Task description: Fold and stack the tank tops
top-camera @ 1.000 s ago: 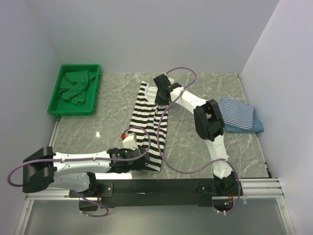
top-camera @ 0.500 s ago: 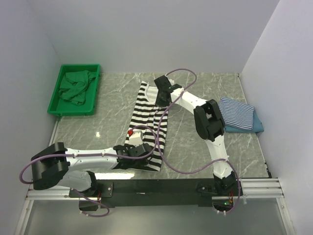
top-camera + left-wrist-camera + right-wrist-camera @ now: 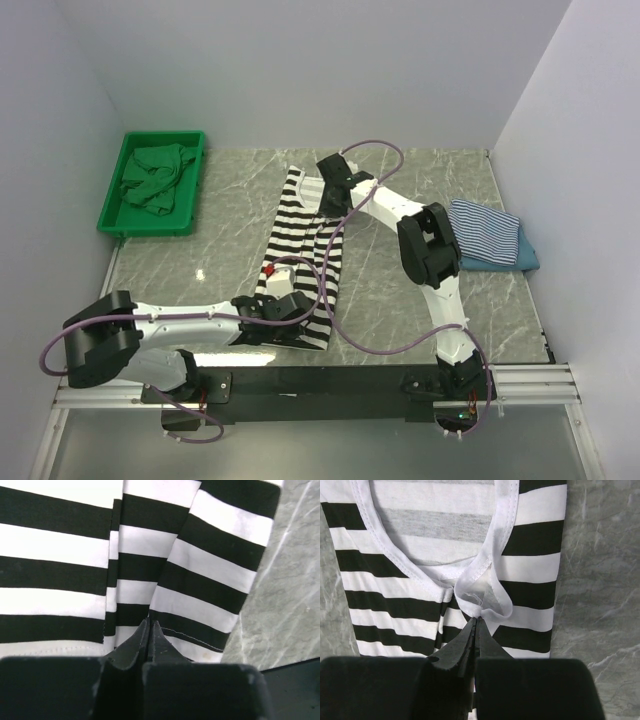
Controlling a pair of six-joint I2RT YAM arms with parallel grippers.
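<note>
Centrally one black-and-white tank top (image 3: pixel 297 228), two folded tops (image 3: pixel 485 235), one tray (image 3: pixel 145 228)

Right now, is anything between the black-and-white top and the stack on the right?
No loose thing lies between the top and the stack. Only the right arm and its cable stand over that gap. The left gripper is shut on the top's near hem, the right gripper on a far strap.

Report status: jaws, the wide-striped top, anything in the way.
Left gripper jaws shut on wide-striped tank top near hem. Right gripper jaws shut on its neckline strap. Top lies flat, folded lengthwise. Left arm's purple cable loops over it.
</note>
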